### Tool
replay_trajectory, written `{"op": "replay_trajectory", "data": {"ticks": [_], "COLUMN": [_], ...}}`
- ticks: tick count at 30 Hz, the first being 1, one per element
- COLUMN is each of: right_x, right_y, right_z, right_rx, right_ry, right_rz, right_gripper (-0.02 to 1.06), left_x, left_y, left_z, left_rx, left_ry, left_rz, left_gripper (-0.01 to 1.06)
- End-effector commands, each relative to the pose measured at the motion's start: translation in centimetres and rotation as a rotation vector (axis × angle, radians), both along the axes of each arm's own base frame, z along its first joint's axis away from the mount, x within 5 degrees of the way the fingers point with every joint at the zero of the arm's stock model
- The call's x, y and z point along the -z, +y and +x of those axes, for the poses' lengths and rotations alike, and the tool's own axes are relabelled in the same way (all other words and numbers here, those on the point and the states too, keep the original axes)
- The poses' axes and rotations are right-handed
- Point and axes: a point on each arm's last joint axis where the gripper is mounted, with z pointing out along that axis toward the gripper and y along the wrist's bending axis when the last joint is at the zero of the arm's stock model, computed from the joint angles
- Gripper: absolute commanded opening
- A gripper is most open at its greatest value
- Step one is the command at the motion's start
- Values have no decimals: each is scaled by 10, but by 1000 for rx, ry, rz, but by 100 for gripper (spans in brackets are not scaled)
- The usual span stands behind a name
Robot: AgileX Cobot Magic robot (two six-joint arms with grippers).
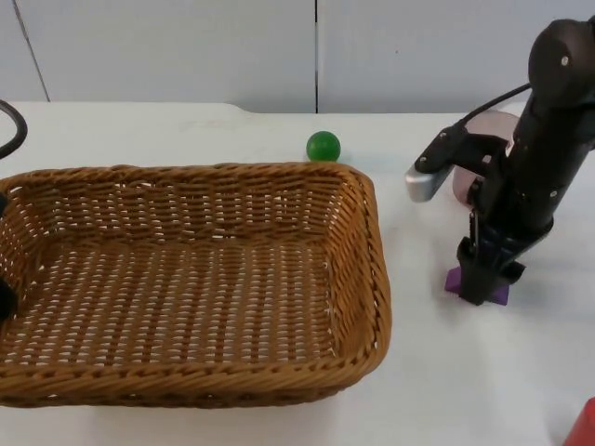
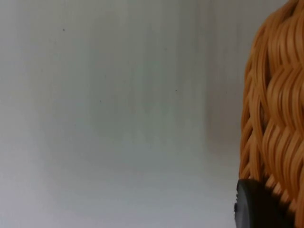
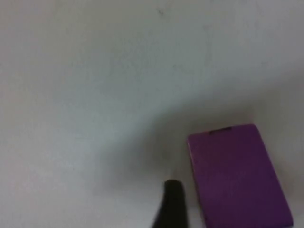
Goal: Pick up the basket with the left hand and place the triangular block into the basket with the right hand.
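The big woven basket (image 1: 186, 279) takes up the left and middle of the top view. Its wicker wall (image 2: 275, 118) rises beside a black fingertip (image 2: 256, 206) of my left gripper (image 1: 3, 299), which is shut on the basket's left rim. My right gripper (image 1: 482, 283) is lowered onto the purple block (image 1: 453, 281), which lies on the table right of the basket. The gripper is open. In the right wrist view one fingertip (image 3: 173, 202) stands just beside the flat purple block (image 3: 237, 175), with a narrow gap between them.
A green ball (image 1: 323, 146) rests behind the basket's far right corner. A pink object (image 1: 493, 125) sits behind the right arm. Something red (image 1: 584, 423) pokes in at the near right corner of the table.
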Motion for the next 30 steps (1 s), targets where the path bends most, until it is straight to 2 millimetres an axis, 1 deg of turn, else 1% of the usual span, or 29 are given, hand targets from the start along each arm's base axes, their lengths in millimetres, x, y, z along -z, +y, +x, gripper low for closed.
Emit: {"op": "replay_trajectory", "data": {"ticks": [1, 2, 4, 5, 6, 8, 9, 10, 12, 13, 16, 17, 18, 21, 22, 24, 26, 27, 29, 30], "right_x": [-1, -1, -1, 0, -3, -6, -13, -22, -54, -54, -113, -143, -143, -187, -187, -206, -213, -213, -215, -215], "right_y": [2, 2, 2, 1, 1, 1, 1, 1, 0, 0, -3, -4, -4, -9, -9, -11, -9, -9, 0, 8], "right_z": [1, 0, -1, -1, -1, -2, -3, -4, -8, -8, -18, -26, -26, -41, -41, -50, -56, -56, -62, -66], "right_rx": [-21, -22, -22, -23, -23, -21, -20, -20, -20, -20, 26, 52, 52, 86, 86, 94, 93, 93, 84, 59], "right_ry": [-14, -6, 3, 11, 9, 9, 8, 6, -16, -16, -60, -96, -96, -191, -191, -227, -232, -232, -226, -222], "right_rz": [-6, -8, -11, -14, -13, -10, -7, -3, 7, 7, 43, 81, 81, 135, 135, 171, 185, 185, 190, 192], "right_gripper": [53, 40, 21, 10, 0, 0, 0, 0, 0, 0, 0, 0, 0, 0, 0, 0, 0, 0, 0, 0], "left_x": [-4, -4, -4, -4, -4, -4, -4, -4, -4, -4, -4, -4, -4, -4, -4, -4, -4, -4, -4, -4], "left_y": [-3, -3, -3, -3, -3, -3, -3, -3, -3, -3, -3, -3, -3, -3, -3, -3, -3, -3, -3, -3], "left_z": [0, 0, 0, 0, 0, 0, 0, 0, 0, 0, 1, 1, 1, 1, 1, 1, 1, 1, 1, 1], "left_rx": [-8, -8, -8, -8, -8, -8, -8, -8, -8, -8, -11, -11, -11, -11, -11, -11, -11, -11, -11, -11], "left_ry": [-5, -5, -5, -5, -5, -5, -5, -5, -5, -5, -9, -9, -9, -9, -9, -9, -9, -9, -9, -9], "left_rz": [-28, -28, -28, -28, -28, -28, -28, -28, -28, -28, -25, -25, -25, -25, -25, -25, -25, -25, -25, -25], "left_gripper": [0, 0, 0, 0, 0, 0, 0, 0, 0, 0, 0, 0, 0, 0, 0, 0, 0, 0, 0, 0]}}
